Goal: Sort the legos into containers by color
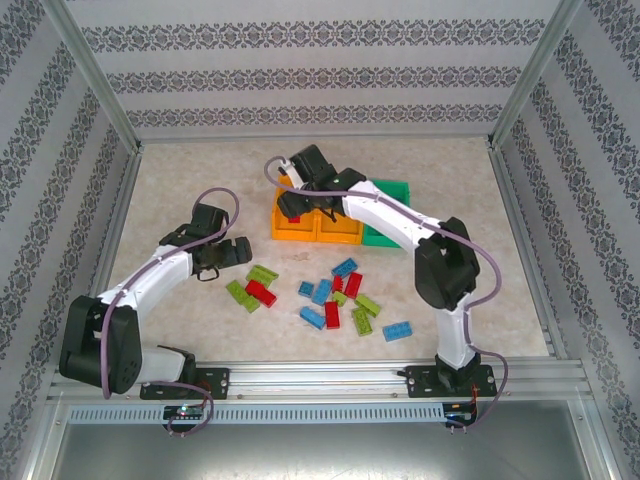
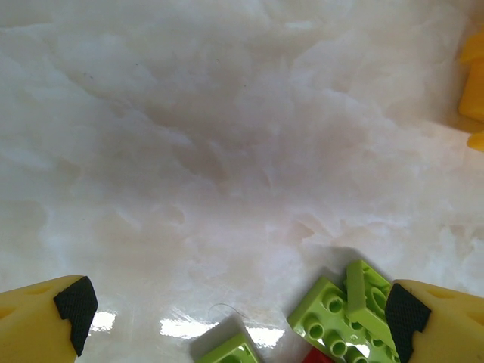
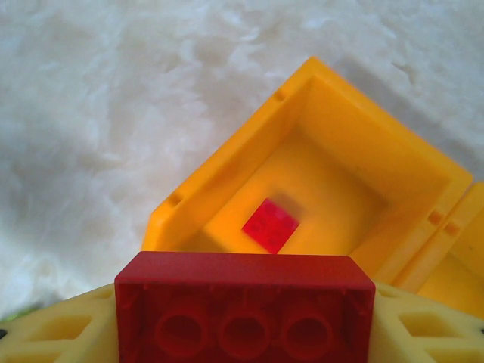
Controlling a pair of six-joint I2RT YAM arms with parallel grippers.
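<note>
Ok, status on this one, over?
Right gripper shut on red brick, above end orange bin; small red piece inside. Left gripper open, beside lime bricks. Nothing blocking the drop.

Looks like a robotics lab test cell to me: left arm (image 1: 150,280) and right arm (image 1: 395,215) bolted to an aluminium rail (image 1: 320,372) along the near edge of a marble-look worktop (image 1: 180,175), boxed in by metal frame posts (image 1: 94,75) and patterned wallpaper panels (image 1: 310,60) on three sides.
</note>
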